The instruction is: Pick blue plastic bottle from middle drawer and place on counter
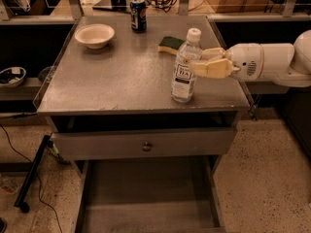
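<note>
The blue plastic bottle [184, 72] stands upright on the counter [121, 81], toward its 4 o'clock corner and near the front edge. The gripper [200, 60] meets the bottle's upper body from 3 o'clock. Whether it clamps the bottle or merely rests against it cannot be told.

The middle drawer [146, 203] lies open at 6 o'clock.

Procedure, as judged: confirm the base sits flat, release fully, then withdraw straight toward 3 o'clock without twisting, so the bottle does not tip.

The label reads "TEA"; the smaller print is illegible. The writing on the soda can [138, 15] at 12 o'clock cannot be read.
</note>
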### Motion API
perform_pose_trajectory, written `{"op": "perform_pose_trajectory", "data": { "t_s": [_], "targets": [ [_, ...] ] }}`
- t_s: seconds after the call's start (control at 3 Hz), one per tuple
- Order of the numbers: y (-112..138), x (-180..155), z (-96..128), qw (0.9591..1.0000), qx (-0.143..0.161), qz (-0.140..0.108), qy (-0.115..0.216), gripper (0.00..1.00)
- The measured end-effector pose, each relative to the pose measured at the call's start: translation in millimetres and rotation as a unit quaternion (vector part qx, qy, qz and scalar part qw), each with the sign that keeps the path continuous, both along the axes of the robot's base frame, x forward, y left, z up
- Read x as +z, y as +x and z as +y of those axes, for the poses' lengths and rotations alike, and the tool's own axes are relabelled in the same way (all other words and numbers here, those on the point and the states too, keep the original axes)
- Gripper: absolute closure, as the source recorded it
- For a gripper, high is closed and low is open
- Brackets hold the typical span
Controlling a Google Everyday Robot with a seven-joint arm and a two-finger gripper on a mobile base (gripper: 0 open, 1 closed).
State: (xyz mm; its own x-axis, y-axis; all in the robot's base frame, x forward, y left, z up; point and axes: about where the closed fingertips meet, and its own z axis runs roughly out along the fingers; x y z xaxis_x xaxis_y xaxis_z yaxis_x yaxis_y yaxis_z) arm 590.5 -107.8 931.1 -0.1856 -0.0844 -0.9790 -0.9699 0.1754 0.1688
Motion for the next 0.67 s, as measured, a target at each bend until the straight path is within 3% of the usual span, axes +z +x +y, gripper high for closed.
{"op": "perform_pose_trajectory", "data": {
  "t_s": [0.33,0.67],
  "targets": [
    [0.0,0.0,0.0,1.0,0.0,0.0,0.0,0.06],
    [0.0,0.0,0.1,1.0,0.0,0.0,0.0,0.0]
  ]
}}
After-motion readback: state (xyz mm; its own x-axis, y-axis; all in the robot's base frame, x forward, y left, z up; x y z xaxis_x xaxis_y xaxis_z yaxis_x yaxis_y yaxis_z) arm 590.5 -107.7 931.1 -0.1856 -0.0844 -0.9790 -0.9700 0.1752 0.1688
